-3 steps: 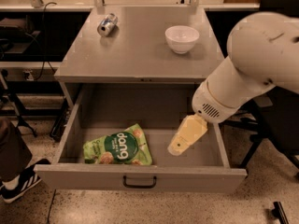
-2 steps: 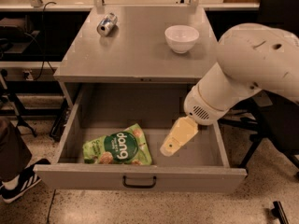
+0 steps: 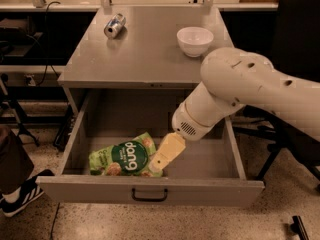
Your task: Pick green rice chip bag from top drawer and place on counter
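1 counter (image 3: pixel 145 54): holds can (image 3: pixel 114 25) + bowl (image 3: pixel 194 40). Top drawer (image 3: pixel 150 189) stands pulled out, so arm (image 3: pixel 240 94) reaches in from the right. Green rice chip bag (image 3: pixel 125 158) lies flat front-left in drawer, long axis approx left-right, label up. Gripper (image 3: pixel 162 156) at bag's right edge, prob lining up grasp; claw state can't tell.

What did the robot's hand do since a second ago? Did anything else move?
The hand slid left inside the top drawer, toward the green rice chip bag; its tip now reaches the bag's right edge. It hasn't lifted the bag. The bag, the silver can and the white bowl on the counter stayed put.
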Tool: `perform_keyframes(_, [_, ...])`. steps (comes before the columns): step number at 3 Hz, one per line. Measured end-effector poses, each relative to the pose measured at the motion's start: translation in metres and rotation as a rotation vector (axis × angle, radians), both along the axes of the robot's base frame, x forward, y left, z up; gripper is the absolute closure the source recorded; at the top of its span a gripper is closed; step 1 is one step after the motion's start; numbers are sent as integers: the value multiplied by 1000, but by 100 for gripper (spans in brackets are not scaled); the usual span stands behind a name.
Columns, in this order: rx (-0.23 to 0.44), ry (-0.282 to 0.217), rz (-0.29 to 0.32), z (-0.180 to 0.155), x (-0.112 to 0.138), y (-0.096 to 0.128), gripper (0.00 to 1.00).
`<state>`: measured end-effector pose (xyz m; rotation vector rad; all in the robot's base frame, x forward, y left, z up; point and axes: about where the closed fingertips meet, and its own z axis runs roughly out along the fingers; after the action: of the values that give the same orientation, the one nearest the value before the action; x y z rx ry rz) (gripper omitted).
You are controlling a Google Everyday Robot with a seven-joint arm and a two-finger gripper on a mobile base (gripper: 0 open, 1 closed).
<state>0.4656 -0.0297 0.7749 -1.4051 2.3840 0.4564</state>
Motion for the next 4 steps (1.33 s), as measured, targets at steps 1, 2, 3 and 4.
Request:
perform_keyframes(1, [7,2,-3,-1,0,0,0])
perform_keyframes(2, [33,11,-16,-4,-2,0,0])
perform_keyframes(3, [77,10,-9,-14,9,19,0])
perform_keyframes(4, [110,7,5,-33,24,41,0])
